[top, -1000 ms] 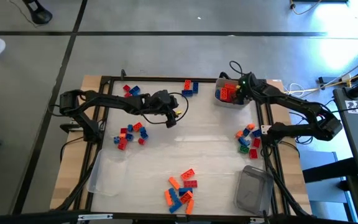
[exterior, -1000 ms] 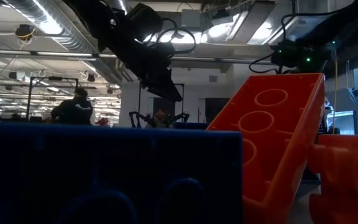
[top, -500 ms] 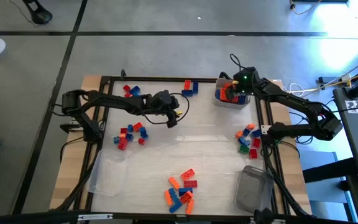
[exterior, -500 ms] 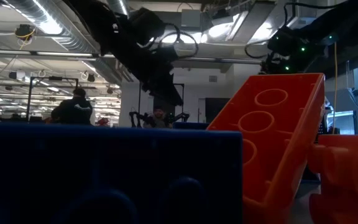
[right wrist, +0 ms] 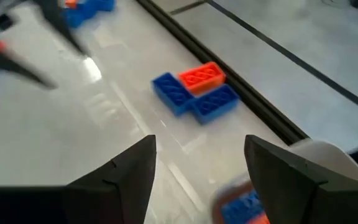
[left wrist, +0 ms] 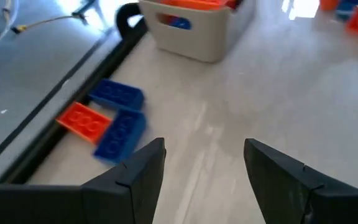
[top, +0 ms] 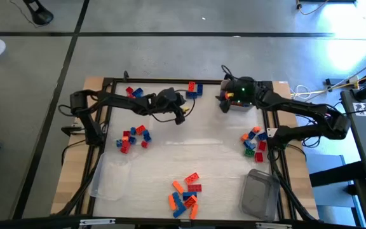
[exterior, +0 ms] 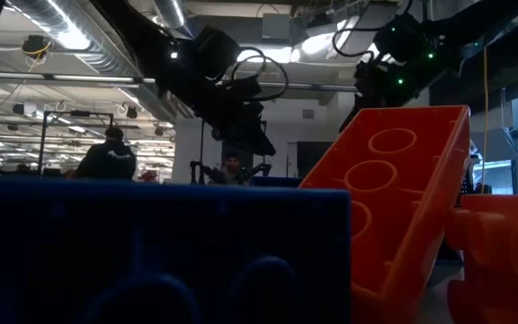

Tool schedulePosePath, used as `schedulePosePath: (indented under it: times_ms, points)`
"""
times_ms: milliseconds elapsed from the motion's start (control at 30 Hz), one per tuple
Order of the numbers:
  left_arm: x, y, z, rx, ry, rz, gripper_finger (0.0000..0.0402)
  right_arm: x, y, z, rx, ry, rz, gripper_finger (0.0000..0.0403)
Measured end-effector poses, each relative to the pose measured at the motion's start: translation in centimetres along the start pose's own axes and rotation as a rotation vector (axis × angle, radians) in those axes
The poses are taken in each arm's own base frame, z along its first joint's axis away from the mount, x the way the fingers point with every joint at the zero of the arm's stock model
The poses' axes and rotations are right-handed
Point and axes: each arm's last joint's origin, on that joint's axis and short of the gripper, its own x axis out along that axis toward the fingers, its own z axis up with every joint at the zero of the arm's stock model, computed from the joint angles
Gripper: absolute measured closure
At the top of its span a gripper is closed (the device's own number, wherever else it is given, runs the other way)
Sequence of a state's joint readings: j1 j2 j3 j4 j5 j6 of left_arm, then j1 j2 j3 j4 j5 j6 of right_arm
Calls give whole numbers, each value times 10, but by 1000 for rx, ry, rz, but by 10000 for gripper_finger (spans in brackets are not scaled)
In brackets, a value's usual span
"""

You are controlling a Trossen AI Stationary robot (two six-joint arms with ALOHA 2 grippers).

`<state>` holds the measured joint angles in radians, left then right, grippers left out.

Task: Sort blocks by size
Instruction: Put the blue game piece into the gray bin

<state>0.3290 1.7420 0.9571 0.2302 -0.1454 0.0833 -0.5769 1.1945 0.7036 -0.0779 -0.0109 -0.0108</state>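
High view showed the left gripper (top: 182, 115) hovering over the table's far half, fingers spread wide with nothing between them, just short of a little trio of blocks (top: 194, 89) against the far rail. Its own wrist view showed two blue bricks and an orange one (left wrist: 84, 120) there, with bare tabletop between the open fingers (left wrist: 143, 171).

The right gripper (top: 224, 100) hung beside the pale tub (top: 237, 105) at the far right corner, also spread wide and holding nothing. From its wrist view the same trio (right wrist: 194, 90) lay beyond its fingers (right wrist: 131, 165), by the dark frame rail (right wrist: 241, 93).

Other blocks lay scattered in groups: one at the far left (top: 134, 93), one on the left (top: 133, 138), one near the right edge (top: 254, 141), and one at the near middle (top: 185, 193). Two clear tubs sat at the near left (top: 110, 180) and near right (top: 260, 193).

In the low view, a big orange brick (exterior: 394, 198) leaned up close to the lens.
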Motion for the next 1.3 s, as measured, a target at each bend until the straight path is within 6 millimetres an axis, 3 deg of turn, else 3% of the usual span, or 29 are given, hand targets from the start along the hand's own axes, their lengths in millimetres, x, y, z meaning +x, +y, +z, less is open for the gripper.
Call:
schedulePosePath:
  times_ms: [367, 633, 933, 1300]
  points:
    - [4, 52, 23, 28, 37, 19, 194, 12, 15, -1, -81, -6, 49, 162]
    - [24, 89, 10, 8, 85, 1, 194, 23, 16, -7, -109, 29, 51, 162]
    - [59, 96, -12, 64, 148, -107, 194, 25, 16, -7, -125, 27, 49, 162]
    - [89, 98, -16, 114, 214, -133, 194, 25, 16, -7, -125, 27, 49, 162]
